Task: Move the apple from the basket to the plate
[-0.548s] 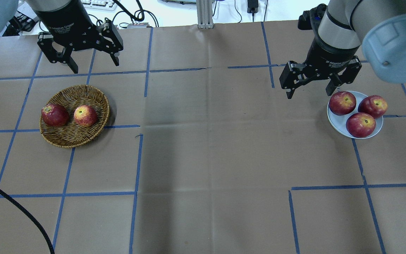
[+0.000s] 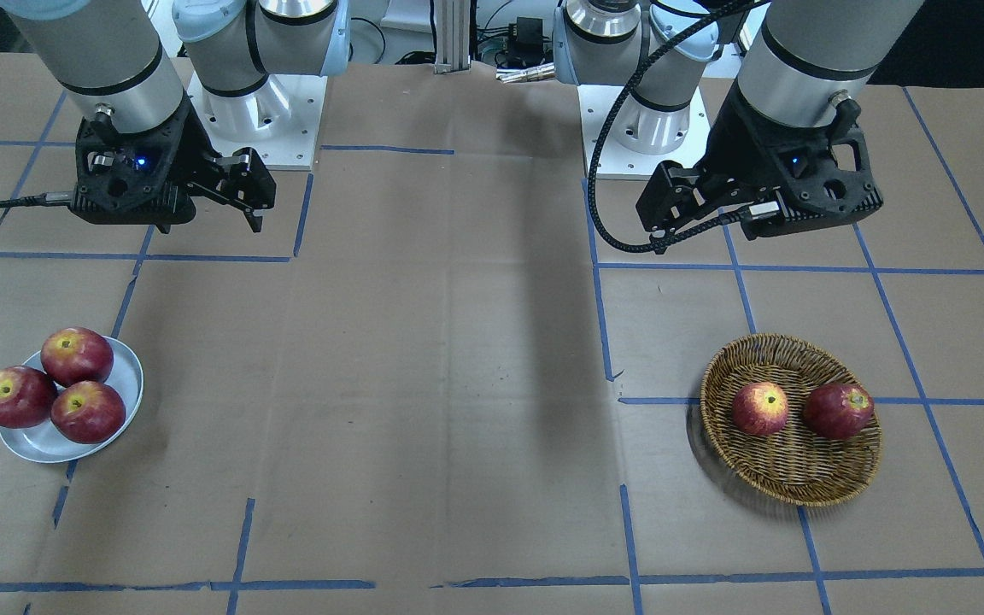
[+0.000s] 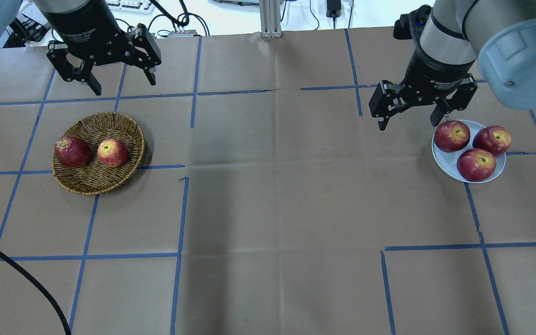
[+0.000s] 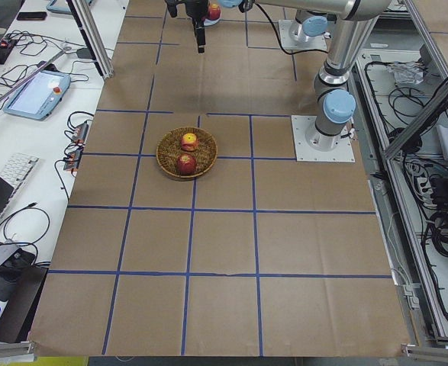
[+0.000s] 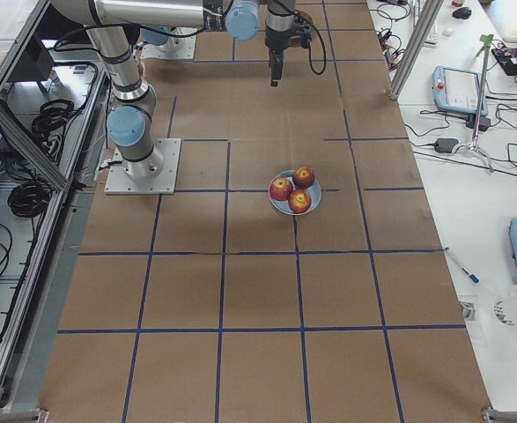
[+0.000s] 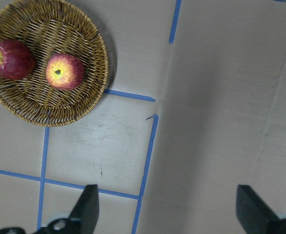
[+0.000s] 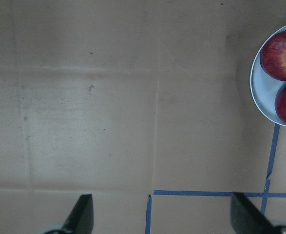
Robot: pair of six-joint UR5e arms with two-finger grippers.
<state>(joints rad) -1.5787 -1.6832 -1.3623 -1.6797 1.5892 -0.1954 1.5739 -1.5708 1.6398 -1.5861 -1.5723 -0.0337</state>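
Black left gripper (image 3: 123, 84) splayed, empty, hangs apart from basket (image 3: 138, 139); right gripper (image 3: 407, 123) likewise spread beside plate (image 3: 442, 162). Streaked apple (image 3: 112, 152) sits in basket. Right wrist view catches two plate apples (image 7: 280, 54); overhead shows three.

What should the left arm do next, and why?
Probably move the left end effector over the apple and then lower it. Its jaws are open and empty, and it hangs off to one side of the basket, not above it. The apple lies free there beside a darker apple.
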